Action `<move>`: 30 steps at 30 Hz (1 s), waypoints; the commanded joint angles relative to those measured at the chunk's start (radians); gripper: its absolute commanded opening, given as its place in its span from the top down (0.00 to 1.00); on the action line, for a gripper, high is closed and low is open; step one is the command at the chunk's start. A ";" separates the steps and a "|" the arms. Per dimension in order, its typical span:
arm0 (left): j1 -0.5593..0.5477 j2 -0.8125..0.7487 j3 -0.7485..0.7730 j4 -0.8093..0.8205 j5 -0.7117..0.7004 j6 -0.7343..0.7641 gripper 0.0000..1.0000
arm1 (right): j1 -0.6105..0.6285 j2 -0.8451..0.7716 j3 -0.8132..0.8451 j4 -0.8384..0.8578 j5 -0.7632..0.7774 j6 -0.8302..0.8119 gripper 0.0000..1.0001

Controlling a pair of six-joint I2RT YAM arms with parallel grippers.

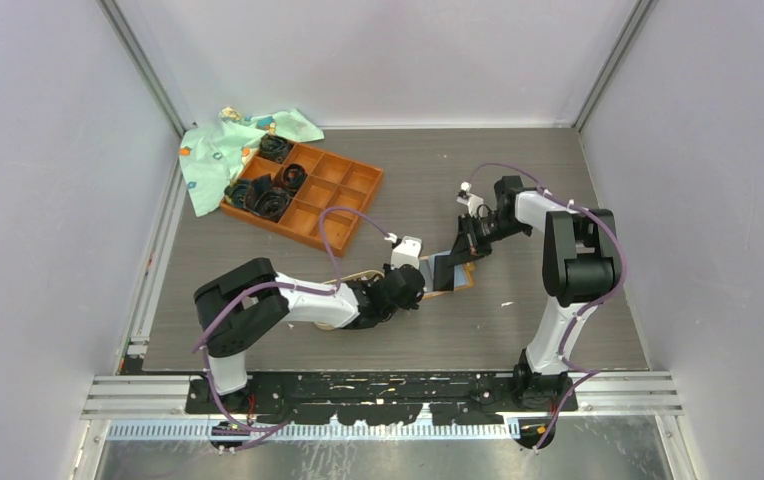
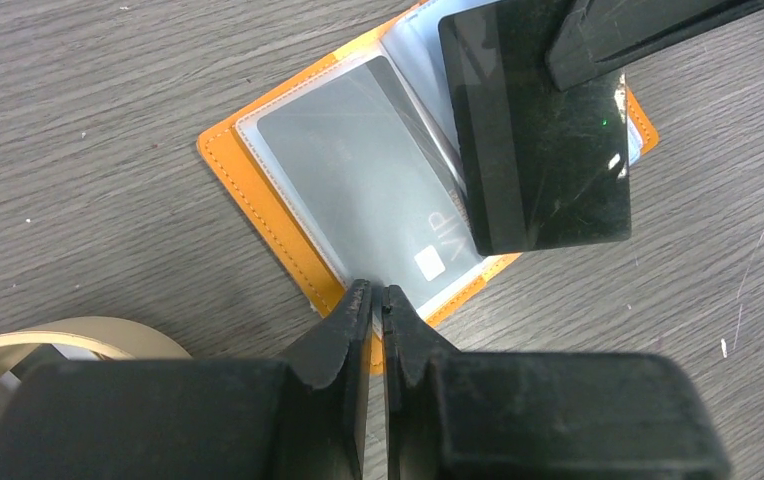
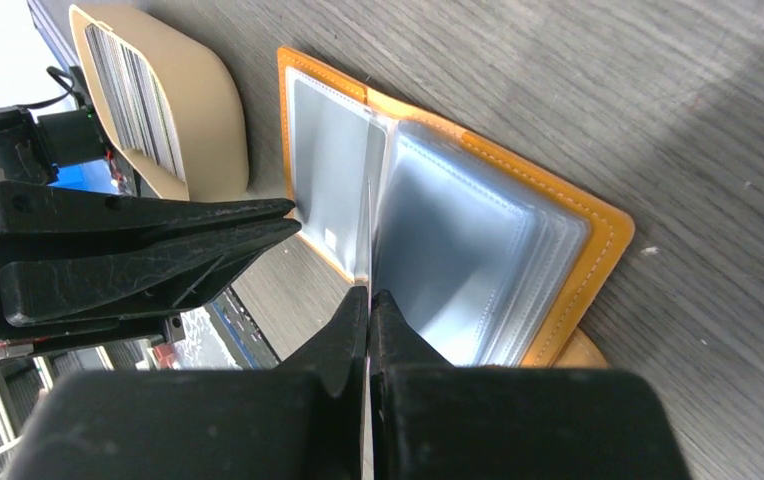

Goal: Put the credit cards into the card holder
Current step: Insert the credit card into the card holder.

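While the right gripper [image 3: 368, 300] keeps a black card [image 2: 543, 140] pinched edgewise betw. closed jaws, the card holder [image 2: 280, 215] lies open on the grey wood-grain table [image 2: 88, 100], between the two grippers, with the card tilted just over it. Left gripper [image 2: 378, 300]: jaws nearly pressed together, tips at holder's near edge, appar. nipping a sleeve lip. Black card: thin, stiff, glossy plastic, scuffed. Judged light and slick, so best gripped near one end, as now, leaving the leading edge free. Holder: soft orange leather-like cover w/ stitched border and a stack of clear, floppy sleeves [image 3: 458, 250]. Likely to slide or flex unless pinned at the rim. One sleeve holds a grey card [image 2: 358, 170] marked VIP. More striped cards [image 3: 133, 90] stand in a tan oval dish [image 3: 198, 110] near the holder.
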 commanded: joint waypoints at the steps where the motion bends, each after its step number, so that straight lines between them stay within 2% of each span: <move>1: -0.005 0.009 0.033 -0.012 -0.023 -0.007 0.90 | -0.004 -0.058 0.014 0.074 0.017 0.034 0.99; 10: -0.005 0.015 0.044 -0.027 -0.022 -0.007 0.91 | -0.005 -0.110 -0.026 0.163 0.057 0.080 0.99; 30: -0.005 0.019 0.050 -0.032 -0.016 -0.004 0.91 | 0.021 -0.012 0.006 0.079 0.046 0.032 0.99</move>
